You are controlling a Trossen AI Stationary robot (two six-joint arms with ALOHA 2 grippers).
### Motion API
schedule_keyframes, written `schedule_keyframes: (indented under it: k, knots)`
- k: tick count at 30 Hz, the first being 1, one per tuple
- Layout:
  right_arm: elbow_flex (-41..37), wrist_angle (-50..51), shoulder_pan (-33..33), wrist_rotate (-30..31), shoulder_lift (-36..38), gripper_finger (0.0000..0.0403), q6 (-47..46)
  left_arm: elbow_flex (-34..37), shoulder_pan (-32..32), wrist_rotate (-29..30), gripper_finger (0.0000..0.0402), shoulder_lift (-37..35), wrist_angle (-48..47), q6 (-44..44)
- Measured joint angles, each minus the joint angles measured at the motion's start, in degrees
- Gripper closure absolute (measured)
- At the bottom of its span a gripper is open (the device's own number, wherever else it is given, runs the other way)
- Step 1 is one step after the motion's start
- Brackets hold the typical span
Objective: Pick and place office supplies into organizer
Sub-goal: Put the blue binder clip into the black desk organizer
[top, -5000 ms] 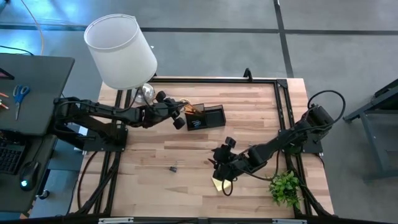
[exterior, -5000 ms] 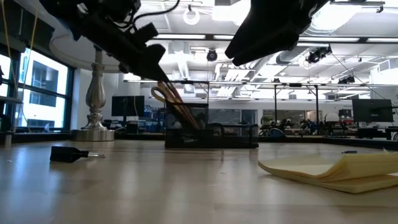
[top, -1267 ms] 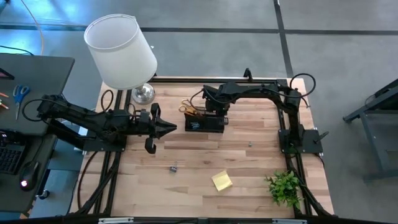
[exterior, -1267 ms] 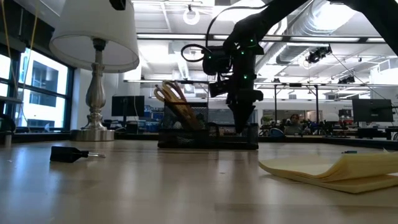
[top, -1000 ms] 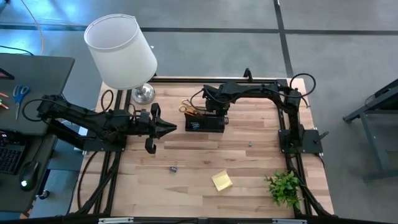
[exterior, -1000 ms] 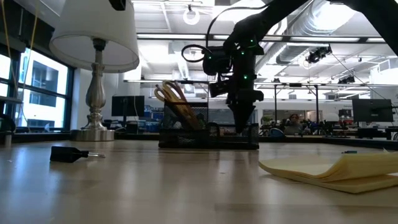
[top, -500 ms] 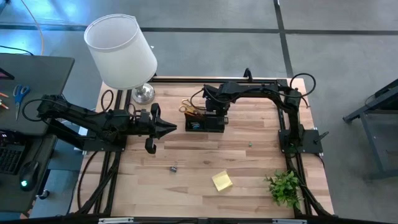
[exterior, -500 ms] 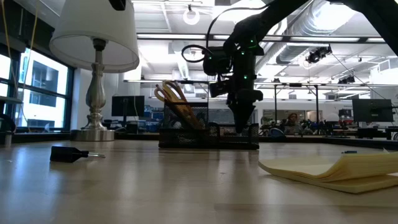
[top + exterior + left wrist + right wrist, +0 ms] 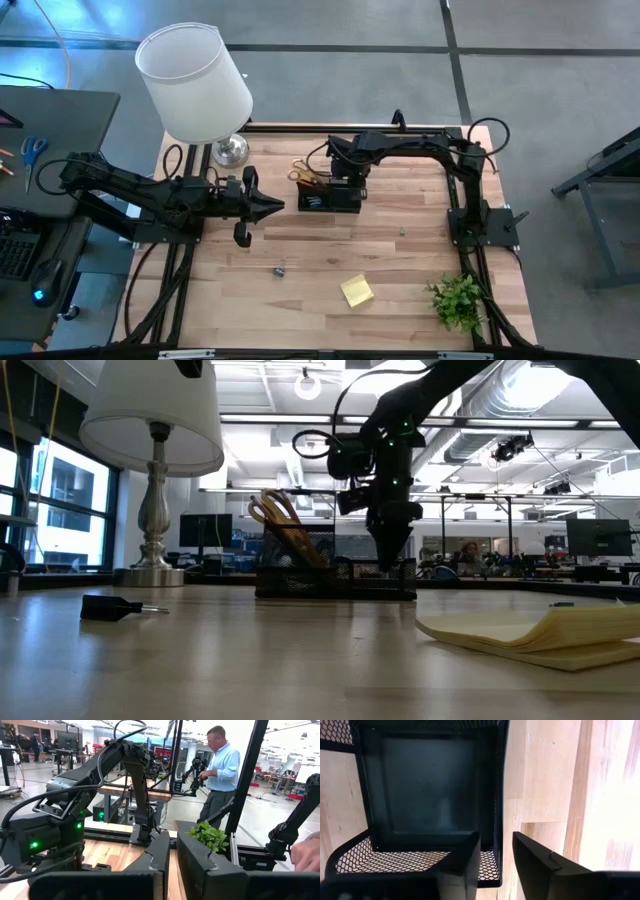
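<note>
The black mesh organizer stands at the table's far middle, with yellow-handled scissors and pencils upright in its left compartment. My right gripper points down over the organizer's right end, open, one finger on each side of the right mesh wall. My left gripper waits level and shut, left of the organizer. A yellow sticky-note pad, a black binder clip and a tiny bluish eraser lie on the table. My right gripper comes from above, pointing down, with one finger inside the organizer's right compartment and one outside its right wall. A gap shows between the fingers, and I cannot tell whether either one touches the mesh.
A white-shaded lamp stands at the far left corner and a small green plant at the near right. A desk with blue-handled scissors lies beyond the left edge. A person stands in the room behind.
</note>
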State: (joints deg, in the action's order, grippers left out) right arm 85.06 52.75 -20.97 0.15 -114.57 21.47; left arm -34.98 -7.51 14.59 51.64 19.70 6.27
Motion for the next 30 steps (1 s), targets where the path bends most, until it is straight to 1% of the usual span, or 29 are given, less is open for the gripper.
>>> schedule_keyframes:
  k: [8,14,17,23,26,28,30]
  knots:
    - [0.0,1.6,0.4,-0.3,4.1,0.0259,-1.4,0.0,0.0,0.0,0.0378,0.0,-0.2,0.0]
    - [0.0,6.9,2.1,-0.2,9.8,0.0251,-3.6,0.0,0.0,0.0,0.0378,0.0,-0.2,0.0]
    - [0.1,11.8,4.0,-0.3,12.4,0.0255,-6.2,0.0,0.0,0.0,0.0378,0.0,-0.3,0.0]
    - [0.1,21.3,9.5,-1.3,15.6,0.0264,-17.5,0.0,0.0,0.0,0.0378,0.0,-0.7,-1.4]
    - [-0.2,25.6,12.8,-1.9,15.7,0.0265,-18.4,0.0,0.0,-0.6,0.0378,0.0,-2.2,-1.5]
    - [-1.5,26.1,14.9,-1.9,15.8,0.0265,-18.9,0.0,0.0,-1.1,0.0378,0.0,-2.6,-1.9]
    - [-4.0,24.8,16.5,-1.6,15.7,0.0265,-21.6,0.0,0.0,-1.1,0.0378,0.0,-2.2,-2.5]
